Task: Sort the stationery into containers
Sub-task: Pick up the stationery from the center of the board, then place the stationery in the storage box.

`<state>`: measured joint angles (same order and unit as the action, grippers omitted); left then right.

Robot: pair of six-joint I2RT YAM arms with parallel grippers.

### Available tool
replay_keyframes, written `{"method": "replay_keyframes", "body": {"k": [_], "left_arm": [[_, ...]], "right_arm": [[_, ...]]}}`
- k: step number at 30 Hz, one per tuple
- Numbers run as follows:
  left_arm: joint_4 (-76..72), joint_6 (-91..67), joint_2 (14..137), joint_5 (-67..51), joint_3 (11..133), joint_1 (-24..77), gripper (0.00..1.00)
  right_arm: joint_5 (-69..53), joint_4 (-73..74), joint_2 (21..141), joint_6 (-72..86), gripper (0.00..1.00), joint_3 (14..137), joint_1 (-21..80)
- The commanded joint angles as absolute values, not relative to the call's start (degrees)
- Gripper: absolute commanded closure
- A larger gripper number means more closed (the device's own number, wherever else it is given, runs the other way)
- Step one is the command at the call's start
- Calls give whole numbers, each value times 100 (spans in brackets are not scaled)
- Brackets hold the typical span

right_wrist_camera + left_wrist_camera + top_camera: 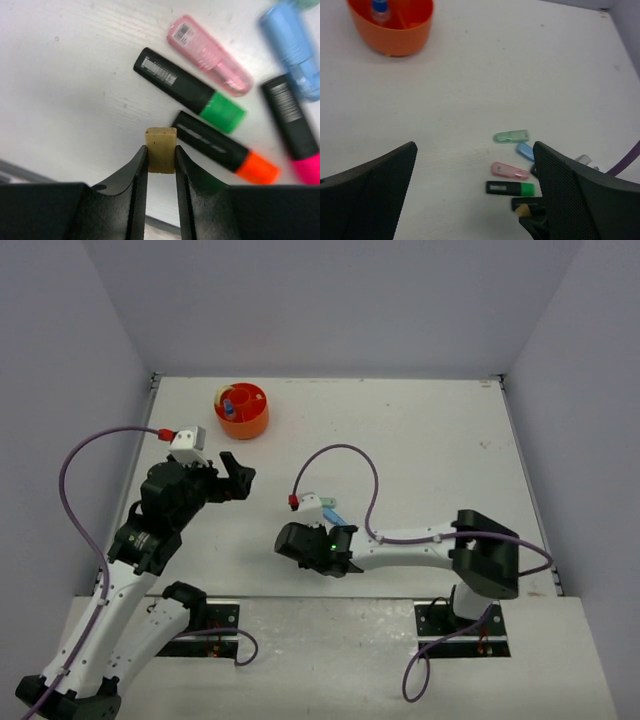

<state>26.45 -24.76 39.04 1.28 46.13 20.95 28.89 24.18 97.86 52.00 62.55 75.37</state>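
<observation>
Stationery lies clustered toward the near side of the white table (420,440). Three blocky black plastic markers: green-ended highlighter (192,97), orange-ended highlighter (225,147), pink-ended highlighter (295,130). Three rounded, translucent pastel items: pink piece (210,55), blue piece (292,50), mint piece (511,136). One tan eraser (160,142), a matte rectangular block, is pinched by the right gripper (160,149) just beside the orange-ended highlighter. One round orange organiser (242,412) stands far left, holding one blue-capped bottle (379,10); bare tabletop lies between organiser and cluster. The left gripper (474,147) is spread wide, holding nothing.
</observation>
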Motion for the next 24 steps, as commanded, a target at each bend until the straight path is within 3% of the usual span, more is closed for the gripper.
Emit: {"method": "replay_keyframes", "body": {"k": [1, 4, 6, 10, 13, 19, 24], "left_arm": [[1330, -3296, 4113, -2539, 4254, 2083, 0], [-445, -4463, 4400, -4233, 3503, 2104, 0], [-1288, -4938, 4475, -4377, 3335, 2280, 0], [-1556, -5043, 4813, -4073, 3433, 2938, 2], [-1821, -5159, 5006, -4015, 3479, 3200, 13], [-1789, -5142, 5032, -3926, 3434, 3208, 50], [-1903, -5186, 5212, -3918, 3353, 3215, 58]], "right_arm": [[3257, 581, 7840, 2488, 100, 5329, 7559], [2856, -291, 6845, 1570, 100, 4770, 7502], [2909, -246, 6619, 1433, 100, 4723, 7374], [2851, -239, 6198, 1289, 100, 4690, 7295], [2925, -214, 6080, 1255, 100, 4737, 7293], [2877, -146, 5884, 1249, 100, 4741, 7286], [2724, -204, 5746, 1233, 100, 4722, 7295]]}}
